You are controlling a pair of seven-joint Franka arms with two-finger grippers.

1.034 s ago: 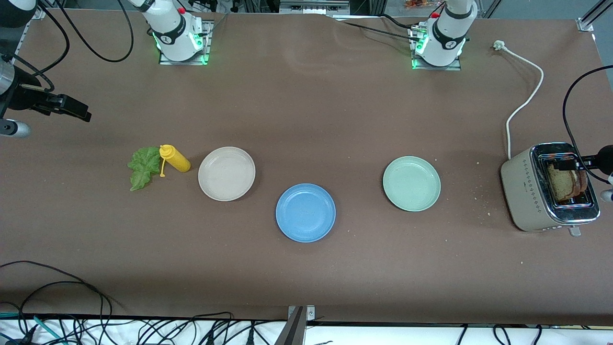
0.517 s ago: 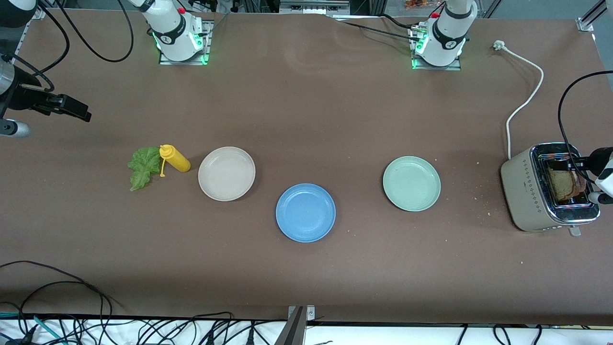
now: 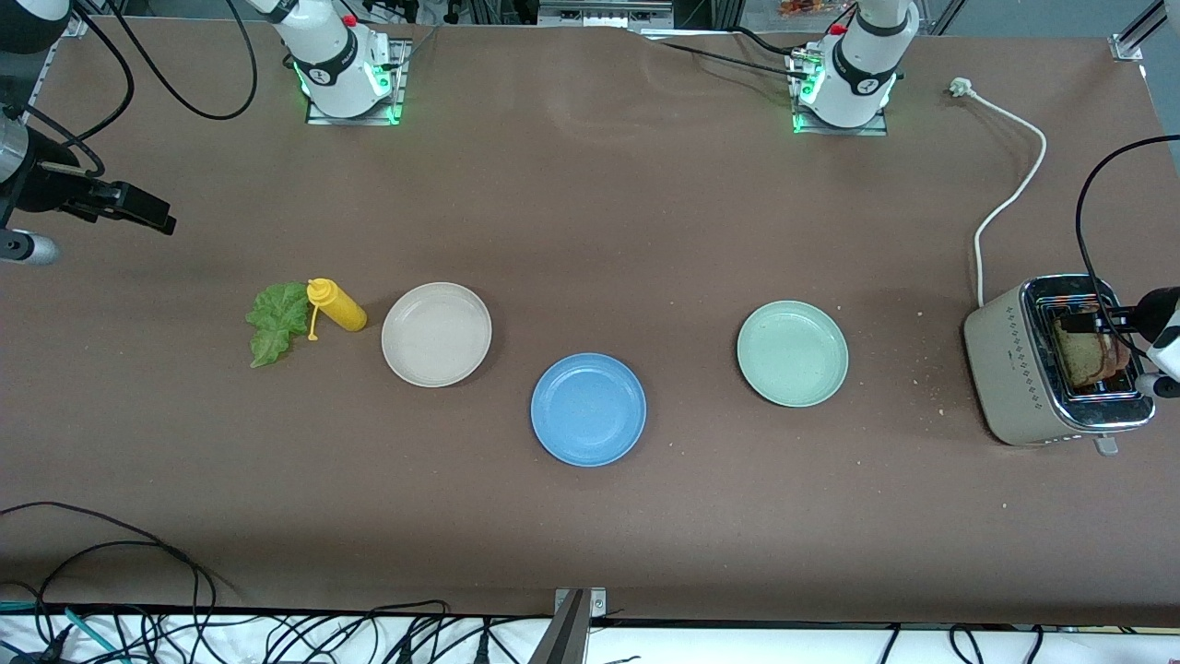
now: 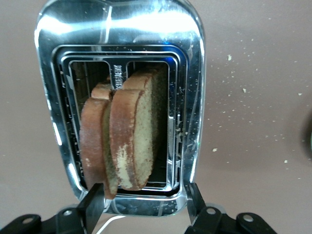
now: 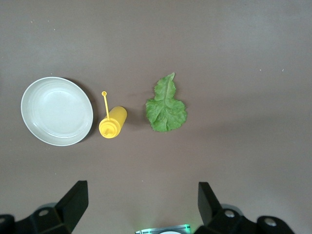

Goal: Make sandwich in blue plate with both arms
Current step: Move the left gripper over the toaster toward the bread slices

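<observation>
Brown table (image 3: 590,231) | left hand (image 4: 144,207) open over toaster's (image 3: 1014,369) bread slices (image 4: 126,136) | right hand (image 5: 141,207) open, waiting

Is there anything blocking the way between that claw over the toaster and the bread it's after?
Nothing visible. The left gripper hangs open right over the toaster, and the bread slices stand up out of the slots, uncovered.
</observation>
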